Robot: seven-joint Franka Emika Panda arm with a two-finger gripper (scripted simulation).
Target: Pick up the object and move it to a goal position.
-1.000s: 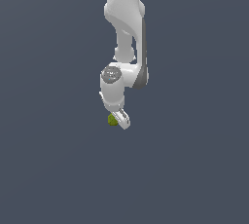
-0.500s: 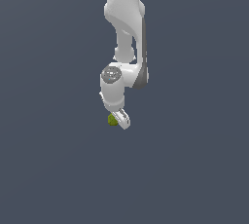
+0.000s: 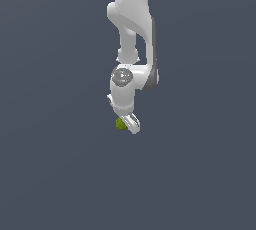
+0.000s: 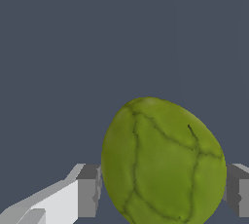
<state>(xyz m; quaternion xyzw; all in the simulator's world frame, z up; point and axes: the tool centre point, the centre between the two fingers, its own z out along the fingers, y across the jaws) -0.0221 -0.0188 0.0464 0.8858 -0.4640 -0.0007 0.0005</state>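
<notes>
The object (image 3: 120, 123) is a small olive-green, lumpy oval blob held at the tip of the white arm, near the middle of the exterior view. My gripper (image 3: 125, 124) is shut on it. In the wrist view the object (image 4: 163, 162) fills the space between the two grey fingertips (image 4: 89, 189), which press on its two sides. Dark crease lines run across its bumpy skin. Part of the blob is hidden behind the white fingers in the exterior view.
A plain dark grey-blue ground (image 3: 50, 164) lies all around the arm. The white arm (image 3: 132, 29) comes down from the top of the exterior view.
</notes>
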